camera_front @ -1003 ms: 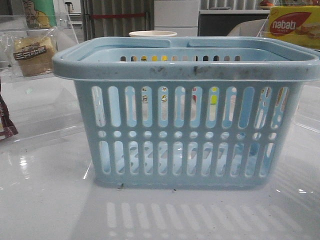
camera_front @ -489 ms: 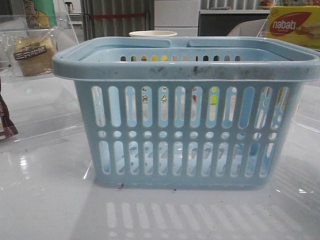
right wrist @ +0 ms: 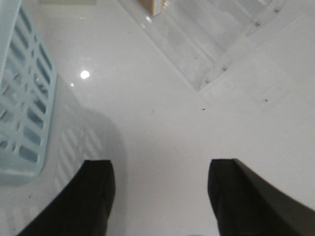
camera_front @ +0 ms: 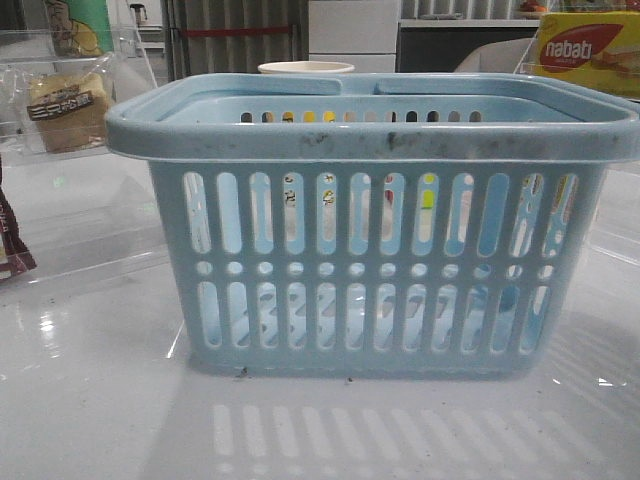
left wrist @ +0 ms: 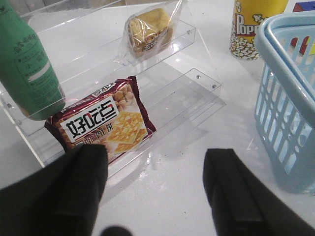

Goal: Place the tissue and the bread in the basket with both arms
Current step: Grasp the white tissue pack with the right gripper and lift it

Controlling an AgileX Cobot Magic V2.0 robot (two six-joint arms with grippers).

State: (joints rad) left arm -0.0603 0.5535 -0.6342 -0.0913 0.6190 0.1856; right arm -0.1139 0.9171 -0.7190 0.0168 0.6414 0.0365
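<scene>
the bread (left wrist: 147, 30), a pale yellow-brown loaf piece in clear plastic wrap with a dark brown band, is lying on the upper step of a clear acrylic stepped shelf (left wrist: 189, 83), well apart from the left gripper (left wrist: 155, 189), whose two black fingers are standing wide apart over the white table (left wrist: 177, 196) and gripping nothing. just beyond the left gripper's fingers, on the lower step of the shelf, a dark red snack packet with white chinese characters and a picture of crackers (left wrist: 101, 123) is lying flat; only a sliver of a dark pack (camera_front: 12, 245) is showing at the left edge of the front view, and i cannot tell from these views where the tissue is. a green bottle (left wrist: 27, 69) is standing beside the packet on the shelf. further out, a yellow popcorn cup (left wrist: 253, 24) is standing on the table near the large light blue slotted plastic basket (left wrist: 285, 113). the right gripper (right wrist: 160, 196) is also hanging with its black fingers spread wide and empty above bare table, the basket just to one side and another clear acrylic shelf (right wrist: 236, 54) beyond it. in the front view the basket is sitting upright in the middle, with a yellow-red nabati box (camera_front: 585, 52) behind it to the right.
</scene>
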